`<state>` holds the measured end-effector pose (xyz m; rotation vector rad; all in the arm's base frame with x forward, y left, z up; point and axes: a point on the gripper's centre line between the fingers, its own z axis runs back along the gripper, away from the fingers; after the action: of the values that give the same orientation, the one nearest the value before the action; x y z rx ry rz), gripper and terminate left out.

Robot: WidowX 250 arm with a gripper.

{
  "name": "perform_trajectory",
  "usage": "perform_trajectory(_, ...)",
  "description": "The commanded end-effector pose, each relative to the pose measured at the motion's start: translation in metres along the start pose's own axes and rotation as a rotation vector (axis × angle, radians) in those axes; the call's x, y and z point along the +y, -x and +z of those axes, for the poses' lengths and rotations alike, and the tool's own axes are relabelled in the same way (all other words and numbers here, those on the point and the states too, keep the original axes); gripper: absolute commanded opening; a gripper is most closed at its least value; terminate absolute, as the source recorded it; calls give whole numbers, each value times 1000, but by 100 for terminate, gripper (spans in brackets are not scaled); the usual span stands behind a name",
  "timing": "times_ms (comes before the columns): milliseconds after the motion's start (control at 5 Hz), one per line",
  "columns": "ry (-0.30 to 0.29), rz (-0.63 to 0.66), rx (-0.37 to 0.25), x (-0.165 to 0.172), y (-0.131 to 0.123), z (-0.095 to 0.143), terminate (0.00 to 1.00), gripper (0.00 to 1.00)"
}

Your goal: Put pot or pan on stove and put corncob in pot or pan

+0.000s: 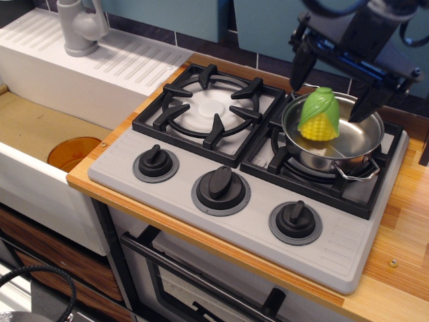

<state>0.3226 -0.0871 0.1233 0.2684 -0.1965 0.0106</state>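
Jaws [335, 84] apart, ridged corncob [318, 117], shiny pot [348, 144]

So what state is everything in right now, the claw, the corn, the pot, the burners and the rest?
gripper: open, above the pot, holding nothing
corncob: released, in the pot, leaning on its far-left wall
pot: upright on the right burner
left burner: bare
three stove knobs: pointers toward the upper right
faucet: no water visible

Teal wall panels [261, 27] behind; wooden counter [402, 221]; white ribbed sink unit [80, 74] with grey faucet [80, 27] at left.
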Motion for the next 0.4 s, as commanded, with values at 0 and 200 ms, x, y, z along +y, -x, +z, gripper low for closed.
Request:
perform_trajectory(0, 45, -32, -89, 39, -22, 17, 0, 100)
perform_trajectory(200, 62, -62, -109, 54, -29, 3, 0, 100)
